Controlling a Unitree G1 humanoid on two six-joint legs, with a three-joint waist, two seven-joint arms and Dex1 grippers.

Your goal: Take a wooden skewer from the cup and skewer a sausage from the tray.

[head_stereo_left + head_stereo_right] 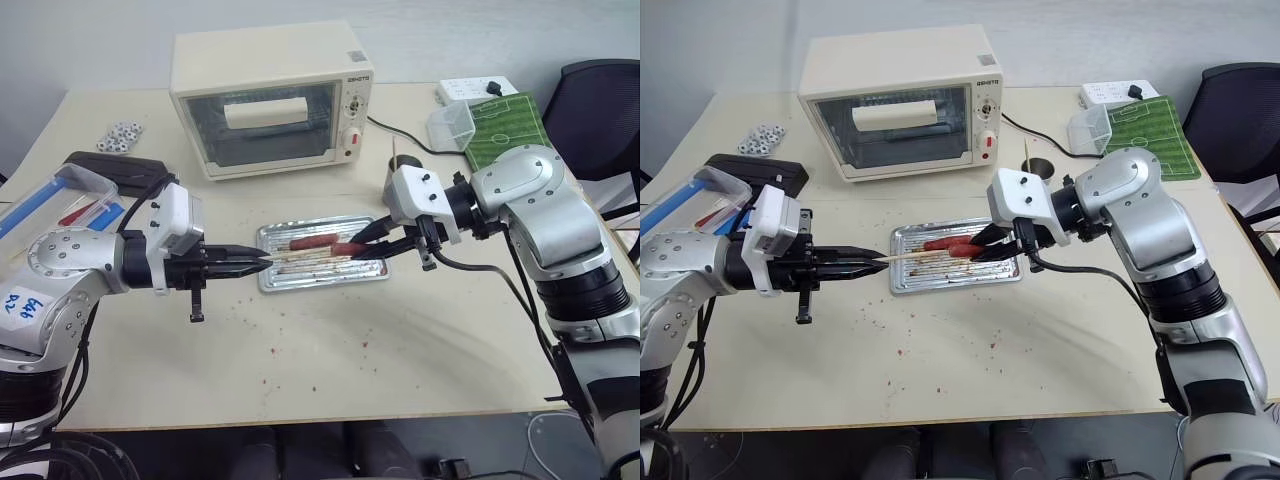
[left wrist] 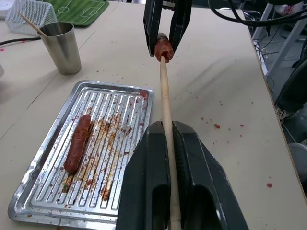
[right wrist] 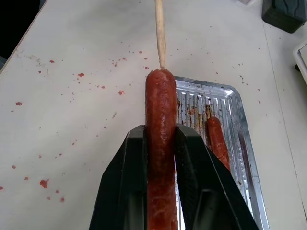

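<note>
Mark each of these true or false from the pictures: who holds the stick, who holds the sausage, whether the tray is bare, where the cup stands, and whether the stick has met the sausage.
1. The left gripper is shut on the wooden skewer. True.
2. The right gripper holds nothing. False: its jaws clamp the sausage.
3. The skewer's tip meets the end of the held sausage. True.
4. The tray has no sausage on it. False: a second sausage lies on it.
5. The cup stands on the tray. False: it stands on the table beside the tray, with another stick in it.
</note>
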